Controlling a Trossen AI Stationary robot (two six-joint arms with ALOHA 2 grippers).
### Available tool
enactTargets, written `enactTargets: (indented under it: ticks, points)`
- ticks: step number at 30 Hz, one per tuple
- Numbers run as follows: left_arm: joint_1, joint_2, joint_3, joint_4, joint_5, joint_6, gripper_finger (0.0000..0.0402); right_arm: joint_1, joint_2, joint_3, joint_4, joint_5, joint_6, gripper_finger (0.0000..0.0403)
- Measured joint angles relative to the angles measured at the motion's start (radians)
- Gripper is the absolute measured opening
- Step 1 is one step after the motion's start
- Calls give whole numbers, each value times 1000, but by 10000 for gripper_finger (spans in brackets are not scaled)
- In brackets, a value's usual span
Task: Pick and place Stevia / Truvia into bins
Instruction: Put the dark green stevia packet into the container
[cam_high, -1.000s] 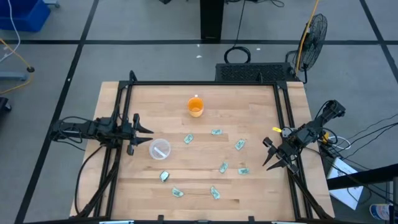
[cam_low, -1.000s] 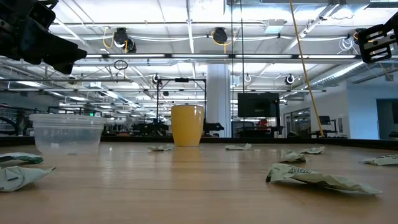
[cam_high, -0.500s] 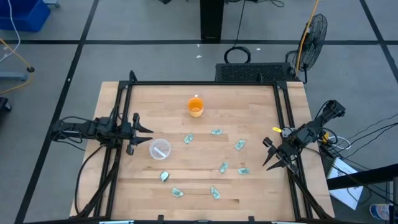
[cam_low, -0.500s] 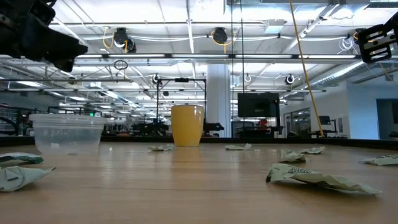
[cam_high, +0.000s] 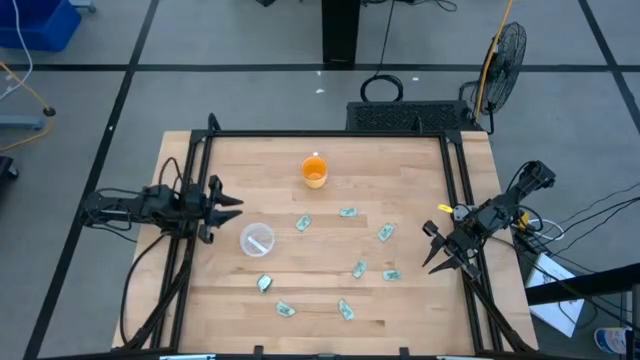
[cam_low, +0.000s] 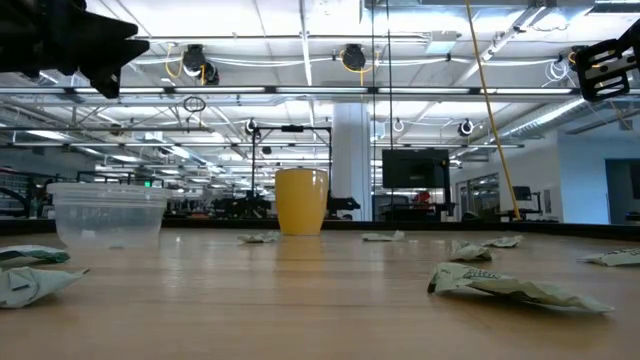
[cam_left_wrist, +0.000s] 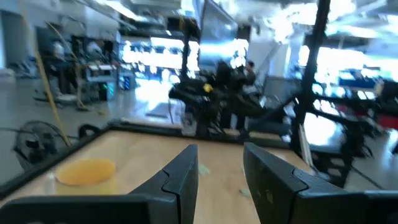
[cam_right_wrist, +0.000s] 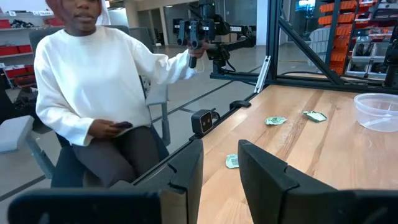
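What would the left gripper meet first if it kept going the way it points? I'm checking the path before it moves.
Probably nothing: the left gripper, open and raised, points across the table above the clear cup; height is unclear.

pkts (cam_high: 346, 273) scattered mid-table – clear cup (cam_high: 257, 239) left | orange cup (cam_high: 314, 172) behind
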Motion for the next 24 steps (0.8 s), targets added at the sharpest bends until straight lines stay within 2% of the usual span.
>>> enactTargets:
  ticks: [7,12,17,22,24]
  points:
    - [0,0,0,127,-201,40,131,0,0,0,0,0,0,95]
    - [0,0,3,115,-276,123,131,0,0,0,0,0,0,95]
    - [0,58,144,-72,-372,114,131,0,0,0,0,0,0,95]
    - [0,238,372,-335,-386,34,131,0,0,0,0,0,1,95]
    - [0,327,434,-424,-360,-11,131,0,0,0,0,0,3,95]
